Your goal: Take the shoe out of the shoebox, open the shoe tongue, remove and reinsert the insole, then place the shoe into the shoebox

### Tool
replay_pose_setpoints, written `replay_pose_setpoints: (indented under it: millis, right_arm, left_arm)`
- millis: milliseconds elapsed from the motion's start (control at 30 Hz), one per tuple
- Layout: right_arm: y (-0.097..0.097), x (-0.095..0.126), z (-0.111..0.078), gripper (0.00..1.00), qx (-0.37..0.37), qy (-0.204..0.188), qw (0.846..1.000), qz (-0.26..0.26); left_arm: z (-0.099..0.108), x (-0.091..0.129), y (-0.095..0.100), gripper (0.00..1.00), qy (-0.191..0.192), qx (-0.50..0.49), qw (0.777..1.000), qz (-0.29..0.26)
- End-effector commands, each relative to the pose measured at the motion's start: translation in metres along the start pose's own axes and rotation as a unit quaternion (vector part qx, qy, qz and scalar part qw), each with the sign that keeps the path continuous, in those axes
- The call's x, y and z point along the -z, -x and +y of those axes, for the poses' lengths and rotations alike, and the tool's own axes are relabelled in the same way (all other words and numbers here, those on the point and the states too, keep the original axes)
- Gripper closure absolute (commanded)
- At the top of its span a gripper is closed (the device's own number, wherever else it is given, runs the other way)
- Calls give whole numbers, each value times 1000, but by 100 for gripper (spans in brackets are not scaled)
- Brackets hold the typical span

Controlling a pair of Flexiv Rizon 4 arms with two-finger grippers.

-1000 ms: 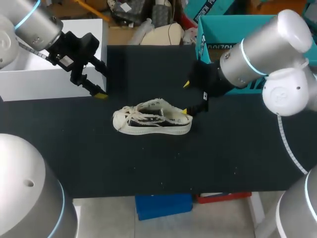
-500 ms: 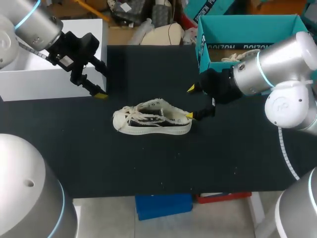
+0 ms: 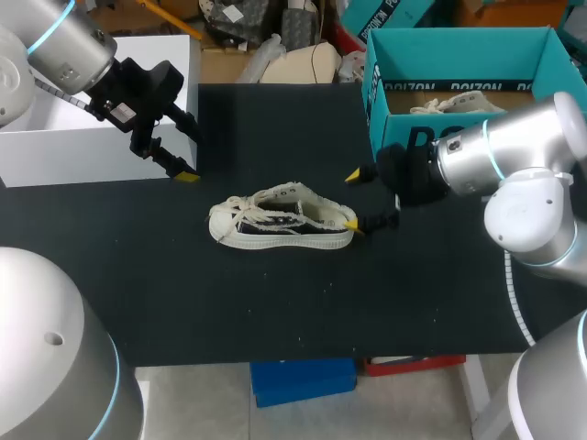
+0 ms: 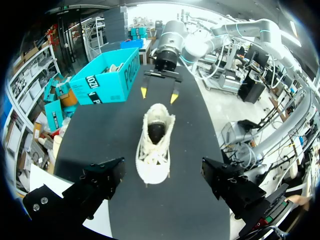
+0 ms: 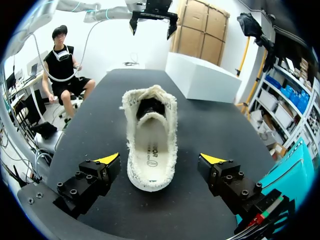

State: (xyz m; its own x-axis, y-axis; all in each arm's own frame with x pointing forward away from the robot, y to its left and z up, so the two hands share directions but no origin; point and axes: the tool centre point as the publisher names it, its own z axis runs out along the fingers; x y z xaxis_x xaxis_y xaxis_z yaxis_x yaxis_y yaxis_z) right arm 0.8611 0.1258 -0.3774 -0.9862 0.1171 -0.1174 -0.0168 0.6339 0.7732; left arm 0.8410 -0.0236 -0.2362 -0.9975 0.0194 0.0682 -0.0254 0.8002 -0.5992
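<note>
The shoe stands on its sole near the middle of the black table, outside the teal shoebox, with its toe toward the left arm and its heel toward the right arm. The right gripper is spread wide at the heel, 1 yellow tip on each side of it, and the right wrist view shows a gap between each tip and the shoe. The left gripper is also spread wide with nothing in it, beside the white box and well apart from the toe.
</note>
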Motion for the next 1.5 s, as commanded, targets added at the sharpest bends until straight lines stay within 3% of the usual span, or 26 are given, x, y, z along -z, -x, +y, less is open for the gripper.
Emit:
replay_pose_setpoints:
  millis: [33, 800, 1500]
  right_arm:
    - [3, -12, -7, 0, -4, 14, 1000, 2]
    - [-4, -50, -18, 0, -26, 43, 998, 22]
    - [-17, -66, -30, 0, -47, 59, 996, 47]
  left_arm:
    - [1, -1, 0, 0, -1, -1, 1000, -1]
    - [1, -1, 0, 0, -1, -1, 1000, -1]
    - [1, -1, 0, 0, -1, -1, 1000, -1]
